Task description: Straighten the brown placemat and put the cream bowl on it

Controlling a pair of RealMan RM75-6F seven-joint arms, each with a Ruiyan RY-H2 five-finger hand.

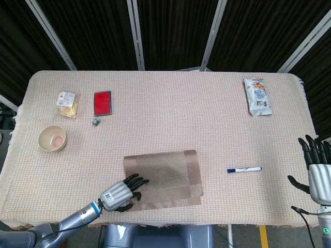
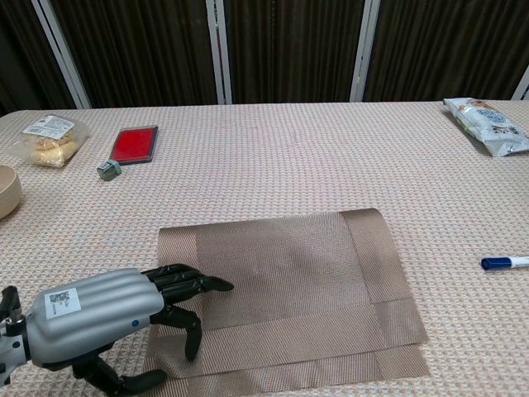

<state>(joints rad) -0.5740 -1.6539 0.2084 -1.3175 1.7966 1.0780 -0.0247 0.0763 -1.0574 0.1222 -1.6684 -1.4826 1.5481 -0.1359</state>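
The brown placemat [image 1: 163, 177] [image 2: 285, 294] lies near the table's front edge, slightly askew, folded in two with the fold at its far edge. My left hand [image 1: 120, 194] [image 2: 111, 318] rests on the mat's near left corner, fingers curled with their tips pressing on the weave. The cream bowl [image 1: 51, 138] [image 2: 7, 190] stands upright and empty at the far left, well away from the mat. My right hand [image 1: 318, 170] hangs off the table's right edge, fingers spread, nothing in it; the chest view does not show it.
A blue-capped pen [image 1: 244, 169] [image 2: 504, 263] lies right of the mat. At the back left are a red flat case [image 1: 102, 102] [image 2: 135, 144], a small grey clip [image 1: 96, 121] [image 2: 108, 169] and a snack packet [image 1: 67, 103] [image 2: 51, 136]. A white snack bag [image 1: 257, 96] [image 2: 488, 124] sits back right.
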